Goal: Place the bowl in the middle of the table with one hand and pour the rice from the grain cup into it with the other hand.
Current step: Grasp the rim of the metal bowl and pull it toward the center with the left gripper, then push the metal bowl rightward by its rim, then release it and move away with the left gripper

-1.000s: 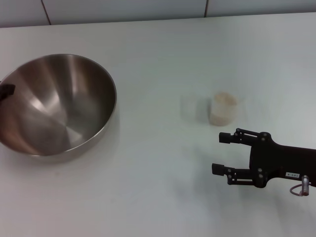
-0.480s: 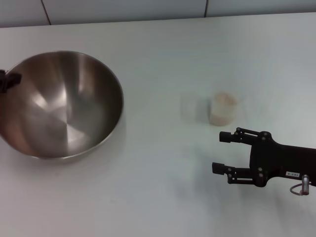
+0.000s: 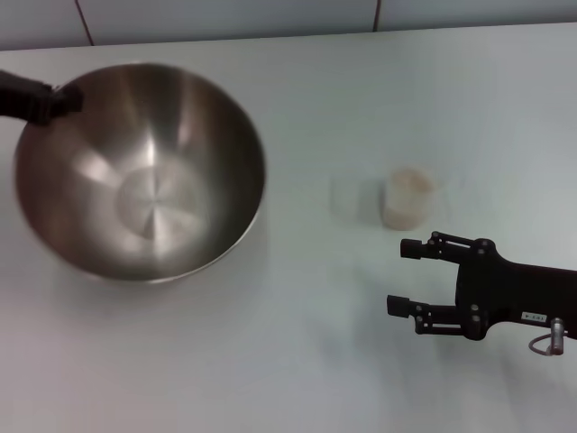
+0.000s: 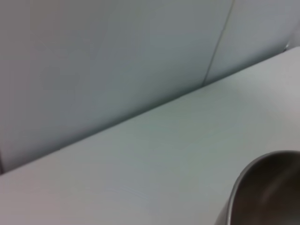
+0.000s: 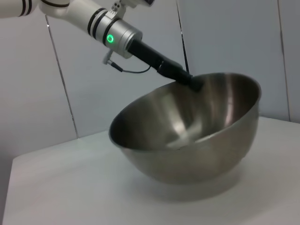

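Observation:
The shiny steel bowl (image 3: 140, 171) hangs tilted over the left part of the white table (image 3: 297, 361). My left gripper (image 3: 52, 101) is shut on its far left rim. The right wrist view shows that same grip, with the left gripper (image 5: 190, 82) clamped on the rim of the bowl (image 5: 187, 136). A piece of the bowl's rim (image 4: 262, 187) shows in the left wrist view. The small clear grain cup (image 3: 407, 200) stands right of centre, with pale rice (image 3: 410, 181) inside. My right gripper (image 3: 403, 278) is open just in front of the cup, apart from it.
A tiled wall (image 3: 225, 16) runs along the table's far edge. Bare white tabletop lies between the bowl and the cup, and along the near edge.
The bowl has risen and moved right toward the table's middle, tilting as it went, carried by my left gripper. The right arm and the cup have not moved.

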